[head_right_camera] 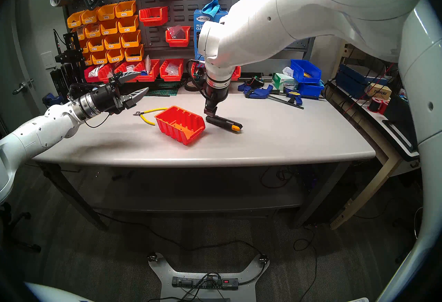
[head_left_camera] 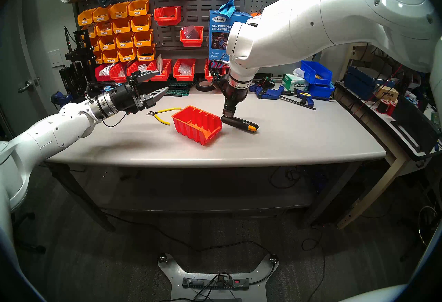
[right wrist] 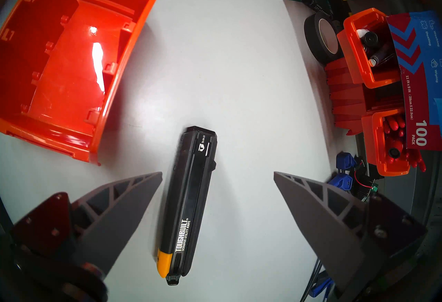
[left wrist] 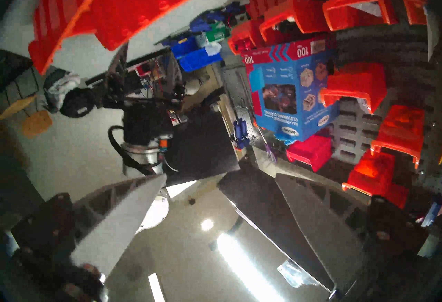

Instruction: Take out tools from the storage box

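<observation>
Surface (head_left_camera: 299,141): grey workbench top, carrying all task items toward its middle, nearer the back edge.

Storage box (head_left_camera: 196,124): red-orange open bin, mid-surface, lower lip toward the front edge. Contents: none visible; the right wrist view shows a bare floor.

Right gripper (right wrist: 217,176): fingers spread, empty, poised directly over the utility knife, apart from it.

Left gripper (head_left_camera: 155,83): fingers spread, empty, raised above the surface's left side, pointing roughly level.

Utility knife (right wrist: 189,203): black scraper knife with yellow-orange tip, lying flat just right of the box.

Cutters (head_left_camera: 160,114): one yellow-handled pair, just left of the box. A second pair is not in view.

Hazards, judged: a descending right finger could nudge the knife against the box; a sweep by the left arm could scatter the cutters.
</observation>
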Available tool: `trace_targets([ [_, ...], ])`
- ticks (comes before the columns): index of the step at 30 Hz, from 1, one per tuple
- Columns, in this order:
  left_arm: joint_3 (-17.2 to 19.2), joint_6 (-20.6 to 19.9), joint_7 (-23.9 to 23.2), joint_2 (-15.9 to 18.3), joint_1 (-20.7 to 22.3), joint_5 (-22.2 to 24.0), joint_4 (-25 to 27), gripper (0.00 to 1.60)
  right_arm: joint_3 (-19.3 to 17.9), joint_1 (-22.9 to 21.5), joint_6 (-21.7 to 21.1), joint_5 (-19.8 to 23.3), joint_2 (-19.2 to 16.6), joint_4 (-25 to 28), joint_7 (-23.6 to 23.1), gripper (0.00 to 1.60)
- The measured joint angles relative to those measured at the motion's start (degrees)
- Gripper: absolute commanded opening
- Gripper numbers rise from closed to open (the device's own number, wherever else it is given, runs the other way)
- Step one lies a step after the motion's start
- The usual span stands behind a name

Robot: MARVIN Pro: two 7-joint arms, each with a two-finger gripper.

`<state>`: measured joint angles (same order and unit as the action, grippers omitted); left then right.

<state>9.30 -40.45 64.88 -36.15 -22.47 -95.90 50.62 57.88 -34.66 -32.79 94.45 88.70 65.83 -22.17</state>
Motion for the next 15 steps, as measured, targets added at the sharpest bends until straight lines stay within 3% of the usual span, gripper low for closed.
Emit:
trace_targets([
  [15,-4.95,-2.05,-2.14,-0.92,5.80,-16.04,3.26,1.60,-0.10,0.02,-0.20,-0.01,-0.02,-0.05,0.01,1.60],
])
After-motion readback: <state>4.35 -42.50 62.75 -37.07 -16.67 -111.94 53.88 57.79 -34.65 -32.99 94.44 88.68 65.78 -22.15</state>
